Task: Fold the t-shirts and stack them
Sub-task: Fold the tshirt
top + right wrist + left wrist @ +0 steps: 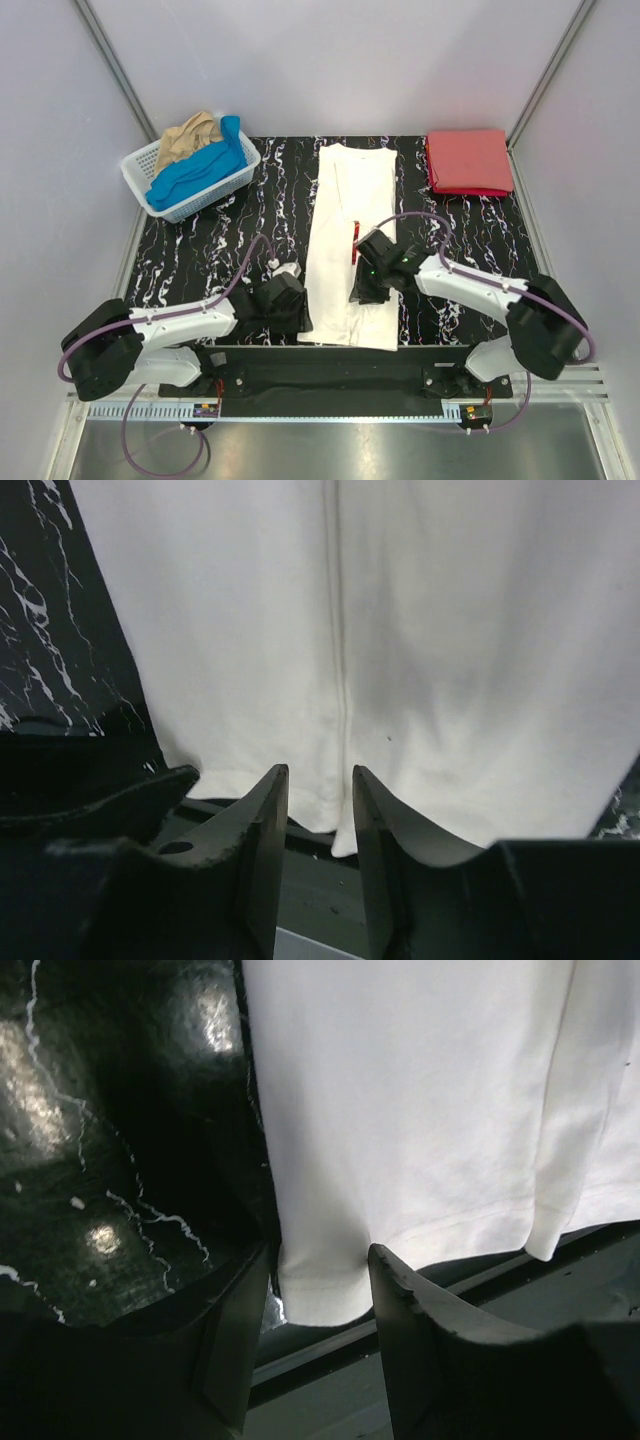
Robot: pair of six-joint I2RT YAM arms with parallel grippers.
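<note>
Our left hand straddles the white t-shirt at its near hem and our right hand hovers above the shirt: left hand wide, right hand narrow.

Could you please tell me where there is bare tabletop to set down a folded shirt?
Best is the bare table between the basket and the white t-shirt. A narrow strip also lies between that shirt and the red t-shirt. Nearer the front it is crowded by the left arm and right arm.

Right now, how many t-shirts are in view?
4. A white t-shirt lies flat mid-table. A red t-shirt sits folded at the far right. A blue t-shirt and a tan t-shirt are in the basket; more may hide beneath.
</note>
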